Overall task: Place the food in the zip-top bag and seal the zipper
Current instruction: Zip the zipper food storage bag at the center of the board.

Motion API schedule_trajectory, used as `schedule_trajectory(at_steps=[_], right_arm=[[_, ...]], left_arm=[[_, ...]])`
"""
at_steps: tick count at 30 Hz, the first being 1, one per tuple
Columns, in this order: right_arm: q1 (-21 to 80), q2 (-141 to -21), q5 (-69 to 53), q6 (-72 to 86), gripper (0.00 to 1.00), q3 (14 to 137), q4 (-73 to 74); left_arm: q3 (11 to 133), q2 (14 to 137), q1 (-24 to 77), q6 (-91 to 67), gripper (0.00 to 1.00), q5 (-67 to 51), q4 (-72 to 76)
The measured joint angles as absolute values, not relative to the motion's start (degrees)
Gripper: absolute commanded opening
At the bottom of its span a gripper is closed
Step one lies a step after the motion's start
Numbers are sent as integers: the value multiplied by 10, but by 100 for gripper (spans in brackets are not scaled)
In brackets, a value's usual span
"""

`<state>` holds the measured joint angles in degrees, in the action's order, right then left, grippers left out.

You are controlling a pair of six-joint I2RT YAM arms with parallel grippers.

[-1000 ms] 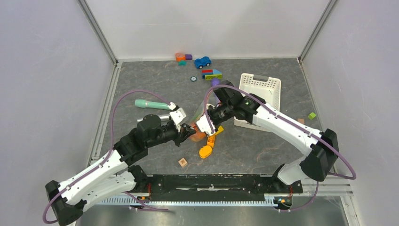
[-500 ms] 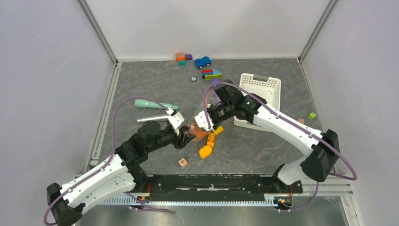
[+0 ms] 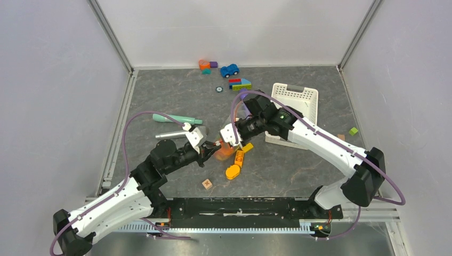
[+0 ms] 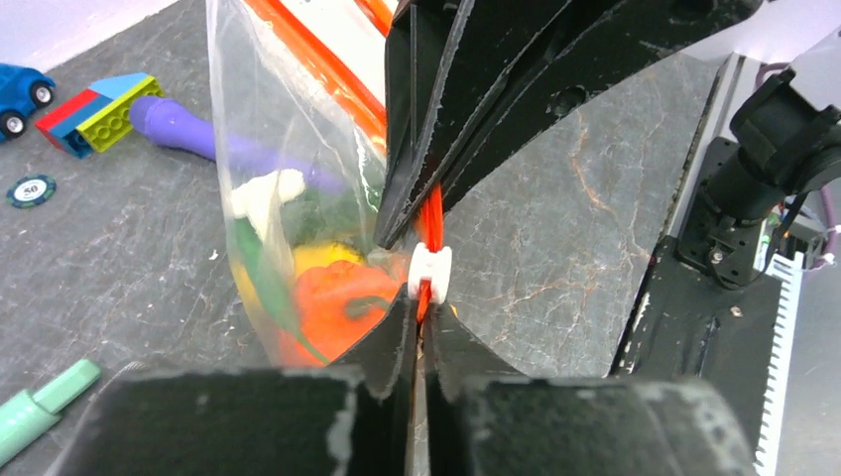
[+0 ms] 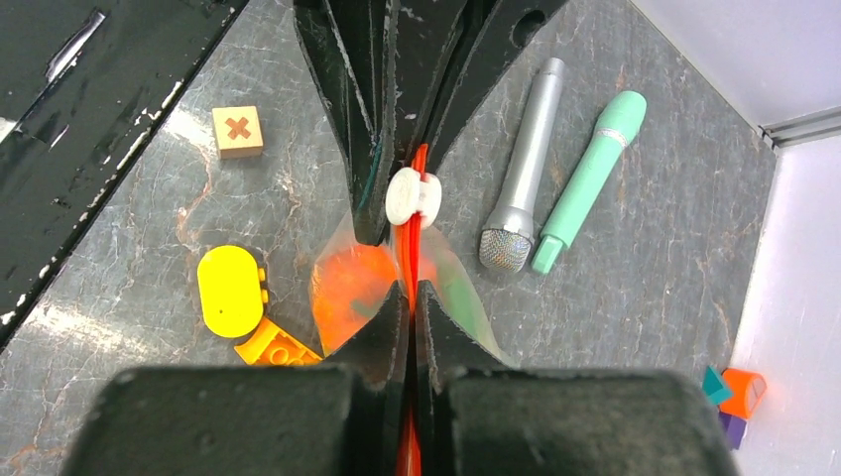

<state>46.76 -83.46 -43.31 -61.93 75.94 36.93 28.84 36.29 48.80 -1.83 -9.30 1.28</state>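
The clear zip-top bag [image 4: 268, 129] hangs between both grippers over the middle of the table [image 3: 226, 151]. Inside it are an orange pumpkin [image 4: 332, 302], a yellow squash [image 4: 317, 258], a white garlic-like piece [image 4: 263, 190] and a green piece [image 4: 248, 260]. My left gripper [image 4: 421, 312] is shut on the orange-red zipper [image 4: 432, 213], just below its white slider [image 4: 429, 273]. My right gripper [image 5: 410, 293] is shut on the same zipper [image 5: 409, 253] from the other side of the slider [image 5: 413, 195]. In the top view the left gripper [image 3: 212, 149] and right gripper [image 3: 230, 140] nearly meet tip to tip.
A white slotted basket [image 3: 296, 101] stands behind the right arm. A yellow block [image 3: 232, 172], an orange block [image 5: 273, 347] and a wooden cube [image 3: 207, 184] lie near the bag. A silver microphone [image 3: 173, 135] and teal tool [image 3: 173, 118] lie left. Toy car [image 3: 229, 70] and blocks [image 3: 240, 84] sit at the back.
My left arm has barely moved. My right gripper has stayed in place with the bag. Both stay shut on the zipper.
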Motion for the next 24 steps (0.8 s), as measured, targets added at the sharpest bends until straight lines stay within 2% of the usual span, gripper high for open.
schedule_trajectory(at_steps=[3,8,11,24], right_arm=[[467,-834,-433,-615,8,759,370],[467,-833,-440,-585,24,759,367],[467,-827,-452,-572,38,759,361],[491,-787,-493,-521,40,744,305]], left_arm=[[288,367,488,-18,2,-97,15],[288,363,488,-18,2,-107,14],[287,357,488,-18,2,-112,14],[288,372,488,-18,2,-123,14]])
